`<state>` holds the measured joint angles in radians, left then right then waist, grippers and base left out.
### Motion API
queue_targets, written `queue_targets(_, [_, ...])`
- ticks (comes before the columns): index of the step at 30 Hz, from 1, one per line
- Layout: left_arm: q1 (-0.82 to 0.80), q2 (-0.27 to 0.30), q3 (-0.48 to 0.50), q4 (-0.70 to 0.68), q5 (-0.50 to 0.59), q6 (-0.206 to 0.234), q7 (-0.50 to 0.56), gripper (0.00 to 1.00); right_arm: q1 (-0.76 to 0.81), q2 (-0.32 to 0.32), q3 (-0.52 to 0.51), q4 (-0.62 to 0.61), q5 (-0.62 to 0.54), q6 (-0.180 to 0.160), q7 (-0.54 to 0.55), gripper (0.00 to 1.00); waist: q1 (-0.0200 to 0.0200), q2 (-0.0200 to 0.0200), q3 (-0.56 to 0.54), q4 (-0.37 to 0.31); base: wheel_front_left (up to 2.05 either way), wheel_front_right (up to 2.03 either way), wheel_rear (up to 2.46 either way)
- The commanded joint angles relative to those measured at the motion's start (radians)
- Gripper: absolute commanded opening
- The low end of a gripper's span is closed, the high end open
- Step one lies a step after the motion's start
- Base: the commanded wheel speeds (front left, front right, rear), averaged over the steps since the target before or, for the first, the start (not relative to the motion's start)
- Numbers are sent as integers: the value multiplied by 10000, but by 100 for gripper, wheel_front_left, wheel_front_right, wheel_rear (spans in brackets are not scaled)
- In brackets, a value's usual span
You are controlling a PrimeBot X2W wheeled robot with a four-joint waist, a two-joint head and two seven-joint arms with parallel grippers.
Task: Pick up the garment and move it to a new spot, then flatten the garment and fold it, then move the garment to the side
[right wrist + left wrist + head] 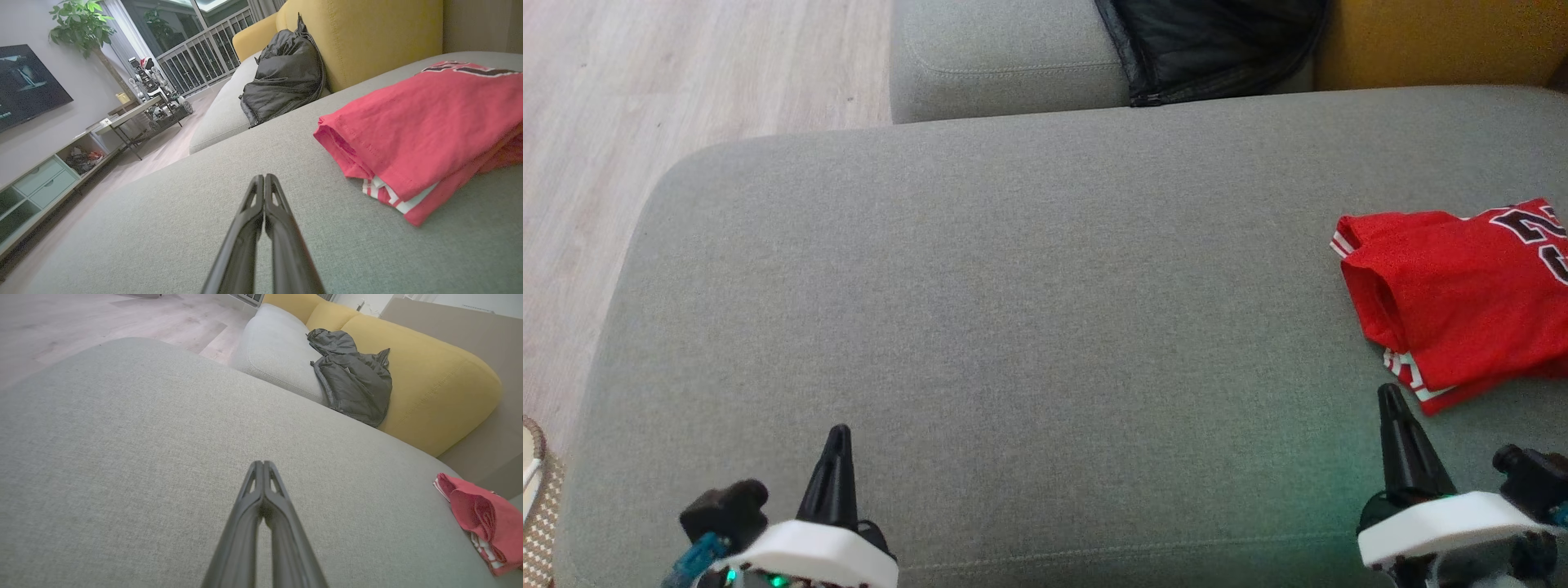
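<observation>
A red jersey (1462, 302) with white trim and dark numbers lies folded at the right edge of the grey sofa cushion (1013, 310). It also appears in the left wrist view as the red garment (482, 518) far right, and close by in the right wrist view as the folded jersey (429, 126). My right gripper (1390, 396) is shut and empty, just short of the jersey's near corner. My left gripper (839, 434) is shut and empty over bare cushion at the lower left. Their tips read as the left gripper (262, 463) and the right gripper (264, 177).
A black jacket (1217, 45) lies on the far grey seat (1005, 57) against a yellow backrest (429, 371). Wood floor (645, 90) lies to the left. A TV unit (36, 183) and a low table (135, 118) stand across the room.
</observation>
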<state>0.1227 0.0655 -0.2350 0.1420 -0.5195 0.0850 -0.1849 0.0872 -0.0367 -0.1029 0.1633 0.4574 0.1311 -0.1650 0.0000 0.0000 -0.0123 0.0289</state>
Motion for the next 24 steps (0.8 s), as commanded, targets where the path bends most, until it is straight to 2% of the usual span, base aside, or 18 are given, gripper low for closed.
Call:
queue_targets(1, [-535, 129, 267, -261, -314, -104, 26, 0, -551, -64, -9, -269, 335, -1, 109, 0, 0, 0, 2, -4, 0, 0, 0])
queue_targets(24, [-959, 193, 888, 30, -3114, -618, 614, 0, -901, -82, -37, 1, 3128, -2, 780, 0, 0, 0, 41, -75, 0, 0, 0])
